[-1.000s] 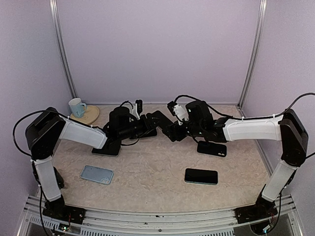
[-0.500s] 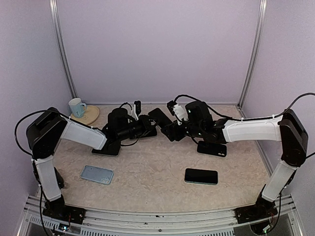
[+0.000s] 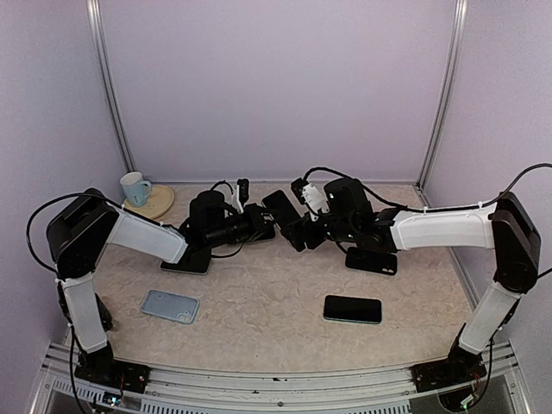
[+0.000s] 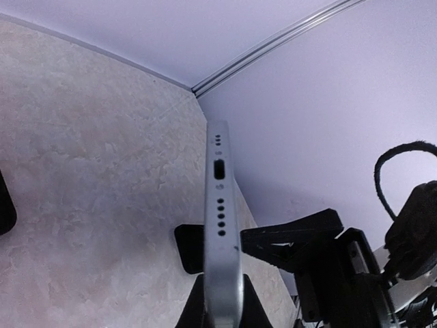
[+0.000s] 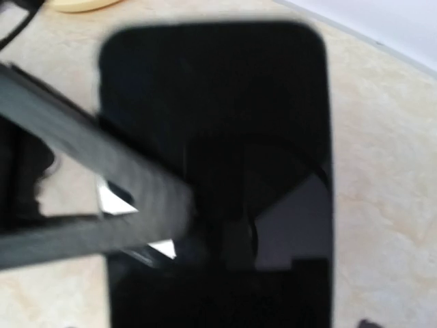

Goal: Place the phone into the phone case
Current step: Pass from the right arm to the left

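Observation:
A phone [image 3: 279, 205] with a black screen hangs tilted above the middle of the table, between the two arms. My left gripper [image 3: 261, 221] is shut on it. In the left wrist view the phone's silver edge [image 4: 220, 225] with its ports stands upright between my left gripper's [image 4: 222, 297] fingers. My right gripper [image 3: 299, 233] is right beside the phone with its jaws apart; one of its fingers [image 4: 293, 236] points at the phone's face. The screen [image 5: 225, 137] fills the right wrist view. The light blue phone case [image 3: 170, 305] lies flat at the front left, away from both grippers.
A second black phone [image 3: 353, 309] lies at the front right. Three flat black items lie under the arms, one on the right [image 3: 372, 260] and two on the left [image 3: 185, 263]. A mug [image 3: 134, 187] stands on a round wooden coaster [image 3: 155, 203] at the back left.
My left gripper has shut on the phone. The right gripper's jaws have spread wider. The phone has tipped up slightly.

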`<action>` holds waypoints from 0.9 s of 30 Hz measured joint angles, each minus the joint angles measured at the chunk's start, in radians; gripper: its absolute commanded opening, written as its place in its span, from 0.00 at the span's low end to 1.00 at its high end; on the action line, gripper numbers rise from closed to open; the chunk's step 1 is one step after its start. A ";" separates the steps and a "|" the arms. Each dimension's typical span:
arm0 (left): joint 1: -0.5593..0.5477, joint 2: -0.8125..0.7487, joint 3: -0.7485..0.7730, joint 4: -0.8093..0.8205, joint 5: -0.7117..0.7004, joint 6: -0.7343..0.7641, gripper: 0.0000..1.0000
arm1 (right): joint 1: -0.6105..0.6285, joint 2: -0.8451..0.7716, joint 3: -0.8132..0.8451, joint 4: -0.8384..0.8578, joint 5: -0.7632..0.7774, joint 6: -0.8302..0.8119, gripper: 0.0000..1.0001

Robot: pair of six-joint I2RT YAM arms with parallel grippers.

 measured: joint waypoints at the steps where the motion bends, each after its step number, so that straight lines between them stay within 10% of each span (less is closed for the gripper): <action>1: 0.000 0.000 -0.003 -0.013 0.000 0.013 0.00 | 0.000 -0.003 0.000 -0.001 -0.005 -0.007 0.97; 27: 0.000 -0.108 -0.071 -0.236 0.286 0.373 0.00 | -0.140 -0.112 0.158 -0.379 -0.356 -0.278 0.97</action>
